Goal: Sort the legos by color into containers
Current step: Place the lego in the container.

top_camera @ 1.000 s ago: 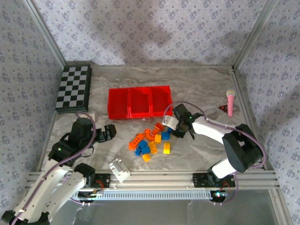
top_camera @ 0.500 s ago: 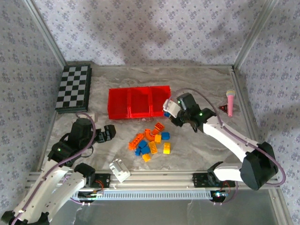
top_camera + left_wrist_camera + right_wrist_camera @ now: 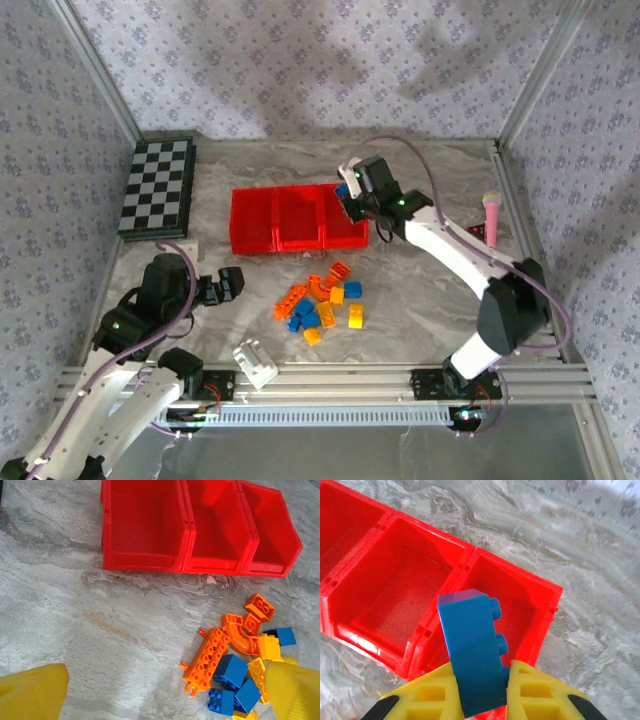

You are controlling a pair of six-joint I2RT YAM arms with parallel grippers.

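Three joined red containers [image 3: 240,245] stand in a row mid-table, all looking empty in the left wrist view [image 3: 145,562]. My right gripper [image 3: 346,191] is shut on a blue lego [image 3: 472,650] and holds it upright above the rightmost container [image 3: 547,592]. The other legos [image 3: 325,305], in orange, yellow and blue, lie in a loose pile in front of the containers. A long orange lego [image 3: 210,657] marks the pile's left edge. To the left of the pile my left gripper [image 3: 225,285] hangs open over bare table, nothing between its yellow fingers [image 3: 32,690].
A black-and-white checkered board [image 3: 157,186] lies at the far left. A white blocky object [image 3: 255,362] sits near the front rail. A pink microphone toy [image 3: 492,215] and a small red piece [image 3: 476,231] lie at the right, by the wall.
My right arm has carried the blue lego from beside the pile up and back, to above the rightmost container. The left arm has barely moved.
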